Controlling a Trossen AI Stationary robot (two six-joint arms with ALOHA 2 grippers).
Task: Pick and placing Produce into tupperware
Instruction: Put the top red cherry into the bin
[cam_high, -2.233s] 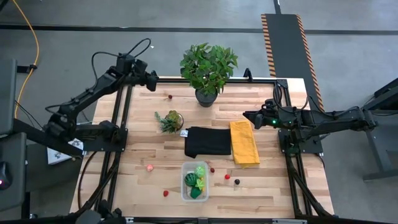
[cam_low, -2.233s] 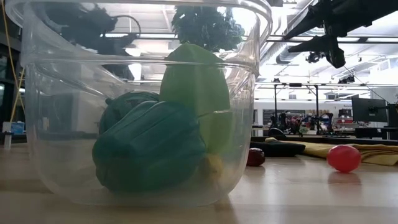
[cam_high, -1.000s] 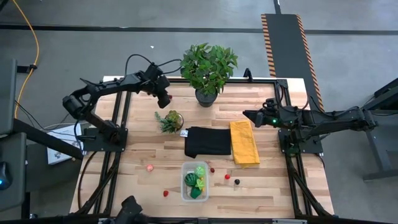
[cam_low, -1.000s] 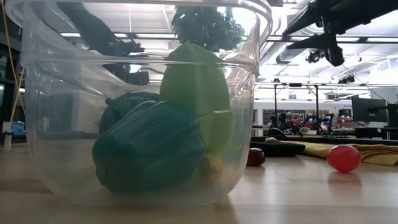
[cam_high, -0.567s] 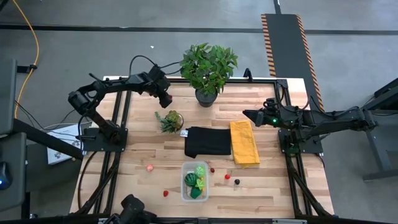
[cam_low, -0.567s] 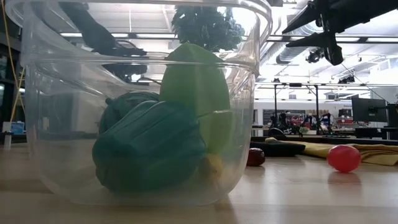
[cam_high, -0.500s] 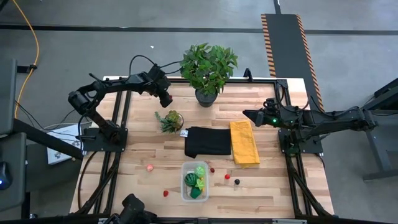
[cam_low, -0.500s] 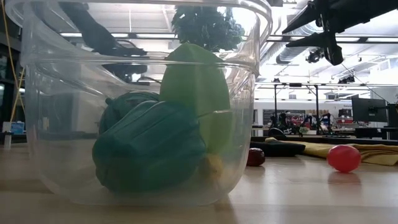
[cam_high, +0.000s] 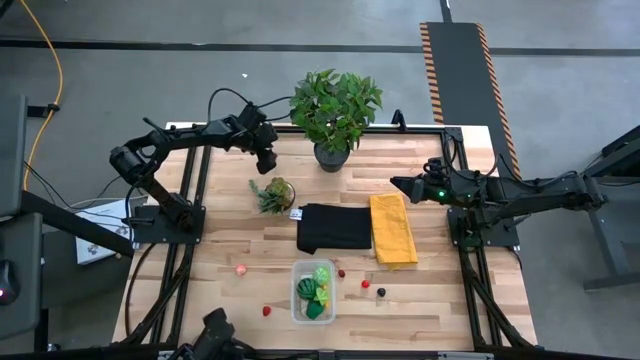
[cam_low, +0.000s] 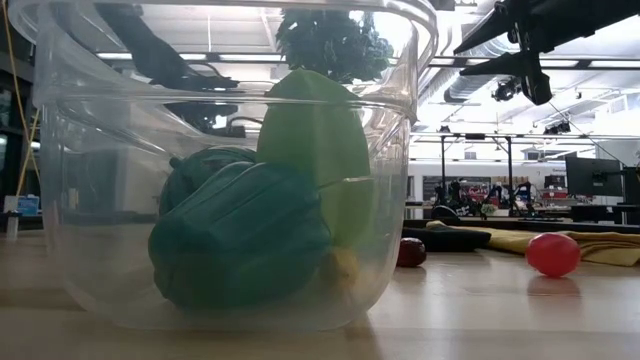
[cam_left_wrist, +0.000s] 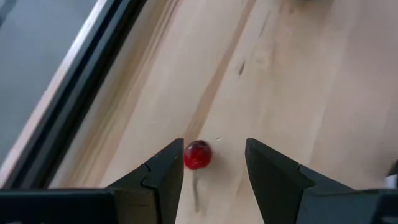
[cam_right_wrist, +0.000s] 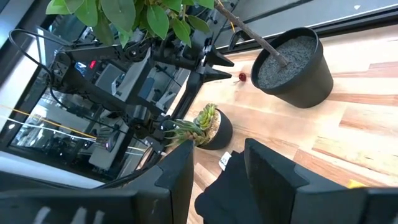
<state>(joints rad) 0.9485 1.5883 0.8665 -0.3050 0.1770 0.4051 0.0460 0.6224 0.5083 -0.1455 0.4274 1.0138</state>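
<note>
A small red berry (cam_left_wrist: 198, 154) lies on the table near its far left edge. My left gripper (cam_left_wrist: 214, 158) hangs over it, open, one finger on each side, the berry close to one finger; in the high view my left gripper (cam_high: 269, 161) hides the berry. The clear tupperware (cam_high: 313, 290) stands near the front edge and holds a dark green pepper (cam_low: 240, 235) and a lime-green piece (cam_low: 315, 150). Loose produce lies around it: a pink piece (cam_high: 241, 269), red pieces (cam_high: 266, 310) (cam_high: 365, 283) and a dark one (cam_high: 381, 292). My right gripper (cam_high: 395, 184) is open and empty, held above the table's right part.
A large potted plant (cam_high: 335, 110) stands at the far edge right of my left gripper. A small potted succulent (cam_high: 273, 193) stands just nearer than the gripper. A black cloth (cam_high: 335, 228) and a folded yellow cloth (cam_high: 393, 229) lie mid-table.
My left gripper has swung from the table's far left corner toward the right and nearer, coming over the red berry, and has stayed almost still there in the last half second.
</note>
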